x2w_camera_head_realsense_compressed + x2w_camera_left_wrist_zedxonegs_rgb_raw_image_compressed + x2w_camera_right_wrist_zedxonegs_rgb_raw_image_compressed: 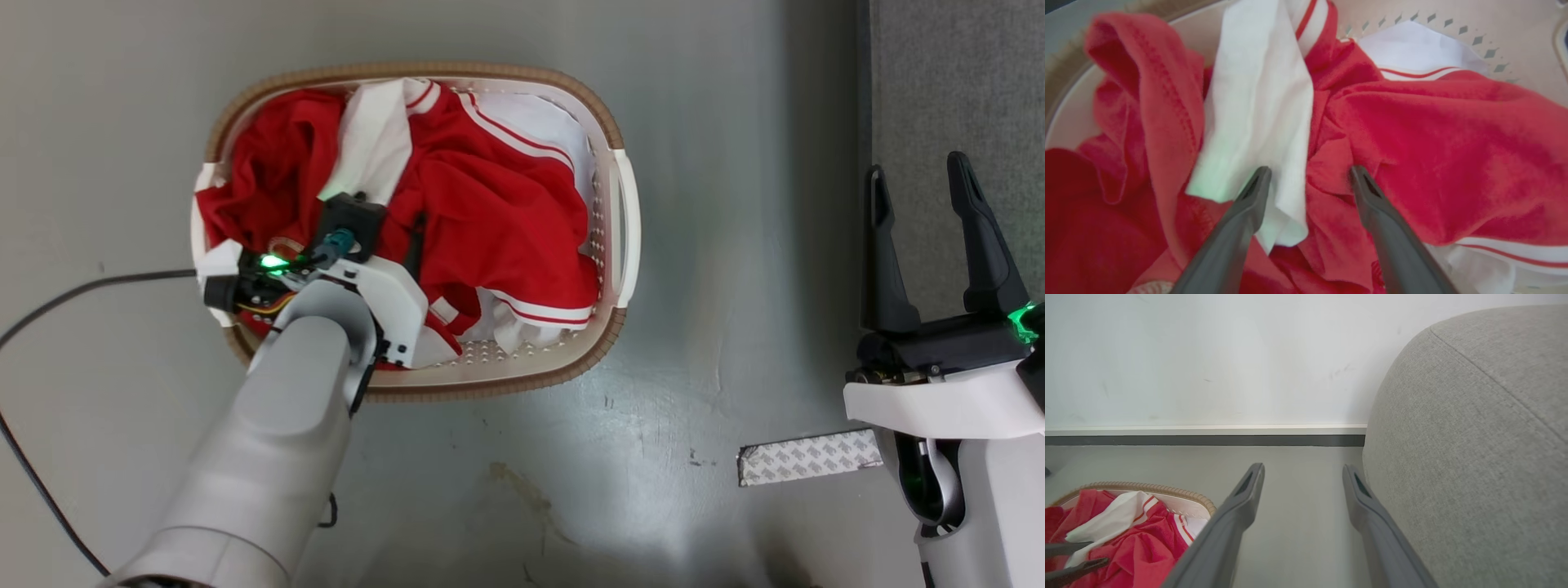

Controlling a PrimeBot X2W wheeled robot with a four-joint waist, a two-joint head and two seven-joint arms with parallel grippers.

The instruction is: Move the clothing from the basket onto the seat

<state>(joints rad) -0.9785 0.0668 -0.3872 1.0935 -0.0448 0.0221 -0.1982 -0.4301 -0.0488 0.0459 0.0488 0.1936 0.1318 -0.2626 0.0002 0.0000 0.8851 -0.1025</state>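
Closest to the head camera, the pale forearm [277, 425] is angling down into the basket [571, 91], which is sitting on the grey floor [735, 327]. At its end the left tool [1309, 169] is standing wide open and gripping nothing. Its two dark fingers are straddling a white panel and a bunched red fold of the clothing [490, 204]. Whether the tips are pressing into the cloth or just meeting it cannot be told.

All the clothing is lying heaped inside the basket, tangled, with one edge draping over the rim on the robot's left. A dark cable [82, 286] is trailing across the floor just beside that side.

Judging from here, closing on the white panel alone may be risking a thin pinch that slips out on the lift. A deeper bite may be catching two tangled garments at once, dragging the light basket or dropping one on the floor. The draped edge might also be snagging on the rim.

Further to the robot's right, the right tool [916, 167] is hovering open and empty above the floor, near a tape strip [808, 457]. Beyond it the grey seat [1474, 437] is standing well apart from the basket, against the white wall [1208, 355].
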